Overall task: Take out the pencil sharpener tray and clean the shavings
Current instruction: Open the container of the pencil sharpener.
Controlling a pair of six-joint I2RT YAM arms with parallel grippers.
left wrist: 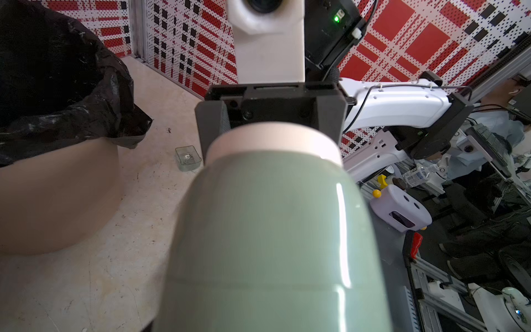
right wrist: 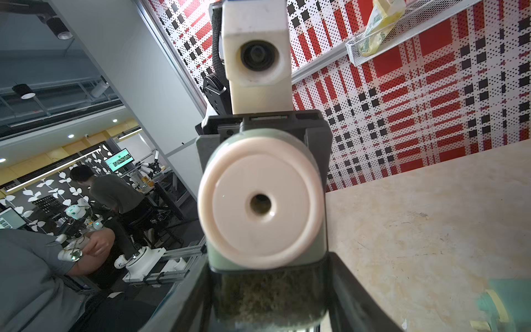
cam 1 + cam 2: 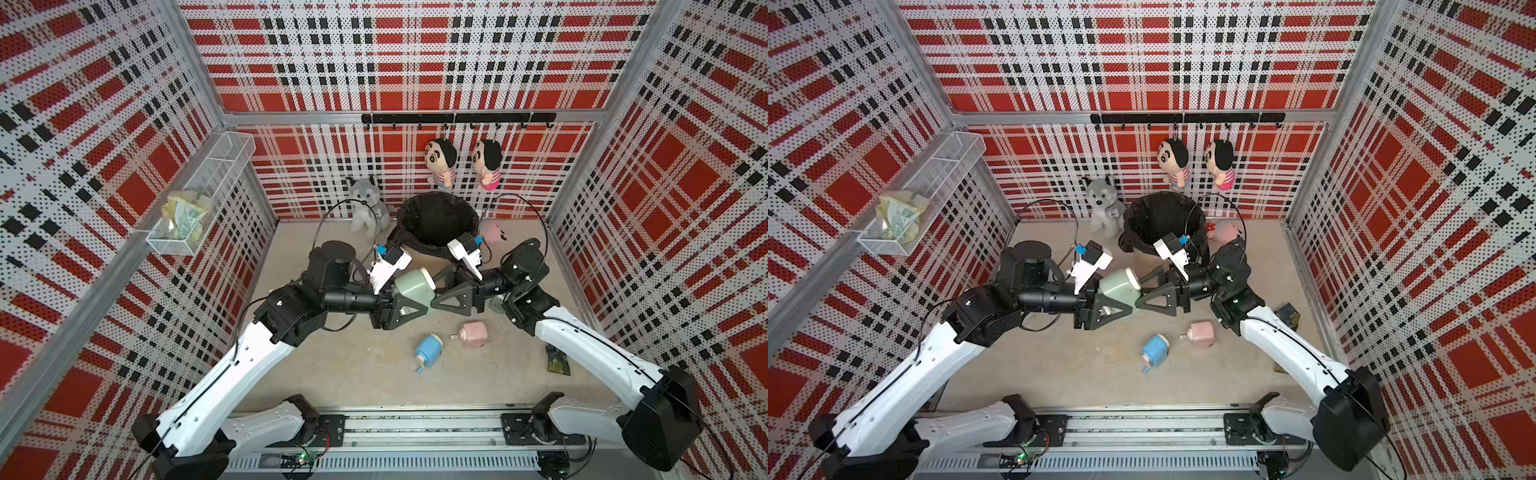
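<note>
Found sharpener clamped mid-air in left gripper, near bin. Saw right gripper clenched on tray flanks, tray not yet out, full of shavings. Judged tray light, stiff, slick; favoured a straight, level pull.

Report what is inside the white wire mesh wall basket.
In the white wire mesh basket, a crumpled yellowish packet sits at one end; anything beneath it is hidden.

The green pencil sharpener, cream-faced, is held tilted above the counter. Its tray, dark with shavings, sits just below that cream face.
</note>
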